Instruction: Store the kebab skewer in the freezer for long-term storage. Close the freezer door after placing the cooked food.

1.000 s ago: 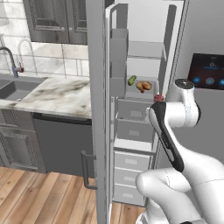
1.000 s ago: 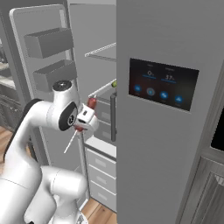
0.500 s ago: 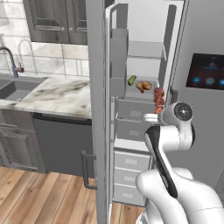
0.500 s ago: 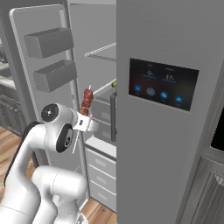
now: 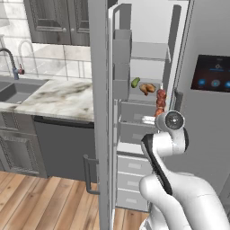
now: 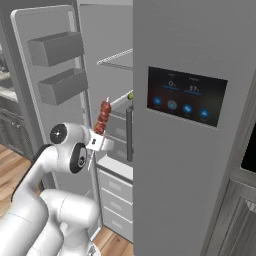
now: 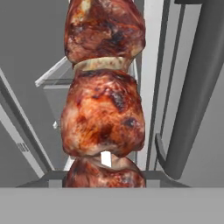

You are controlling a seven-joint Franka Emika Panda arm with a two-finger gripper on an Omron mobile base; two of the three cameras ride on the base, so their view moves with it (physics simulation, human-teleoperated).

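Note:
The kebab skewer stands nearly upright with red-brown meat chunks, just in front of the open freezer. My gripper is shut on its lower end, level with the upper grey drawer. In the right base view the kebab skewer rises from the gripper at the freezer's mouth. The hand view looks up along the kebab skewer, which hides the fingertips. The freezer door stands wide open, edge-on at the left; its inner face carries grey bins.
A green vegetable and brown food lie on a freezer shelf. Grey drawers sit below. The grey door with the touchscreen is shut on the right. A marble counter with a sink lies to the left.
The hand has turned the skewer from a slant to more nearly upright and brought it closer to the freezer opening; the arm's elbow has dropped lower. The grip stays shut.

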